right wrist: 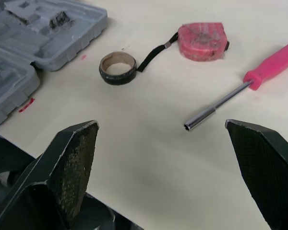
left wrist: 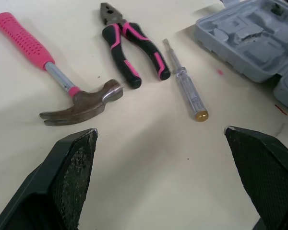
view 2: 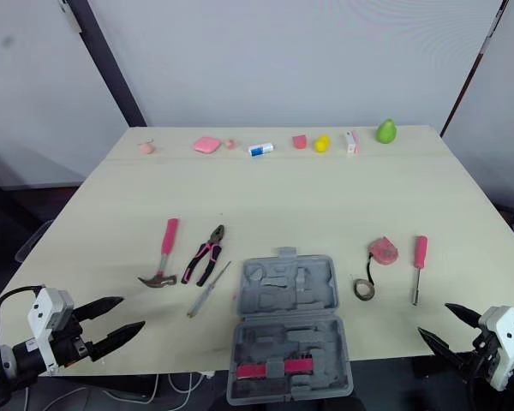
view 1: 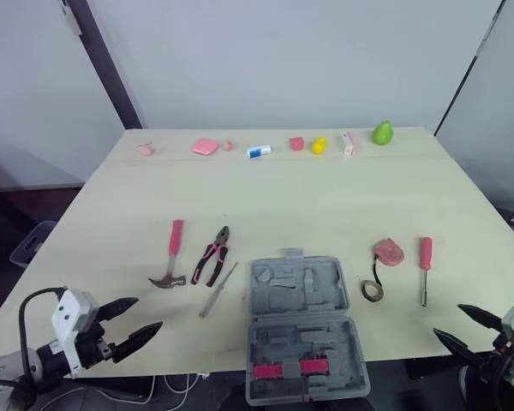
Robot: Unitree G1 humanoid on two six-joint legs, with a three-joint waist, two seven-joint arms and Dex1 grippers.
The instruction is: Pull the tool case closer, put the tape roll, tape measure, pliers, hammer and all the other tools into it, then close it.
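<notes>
Now: both end effectors spread wide at the near edge of the desk, tools loose

The left end effector (view 1: 147, 314) hovers just off the near left corner of the desk (view 1: 283, 197), its two black fingers held wide apart and gripping nothing. The right end effector (view 1: 448, 321) hangs off the near right corner, fingers equally splayed and empty.

Just beyond the left one lie three tools, none touching. The hammer (view 1: 170, 255) lies farthest left, its pink handle pointing away and its head toward the robot. The pliers (view 1: 212, 257) lie beside it, and a clear-handled screwdriver (view 1: 217, 291) sits nearest the case.

Between the two arms, the grey tool case (view 1: 293, 287) lies open at the desk's near edge. A pink part shows in the half nearer the robot.

Right of the case, the dark tape roll (view 1: 373, 291) lies flat just beside the pink tape measure (view 1: 388, 252). A black strap runs from the tape measure toward the roll. A pink-handled driver (view 1: 425, 270) lies to their right, apart from both.

Small items line the far edge, among them a green pear (view 1: 382, 133).
</notes>
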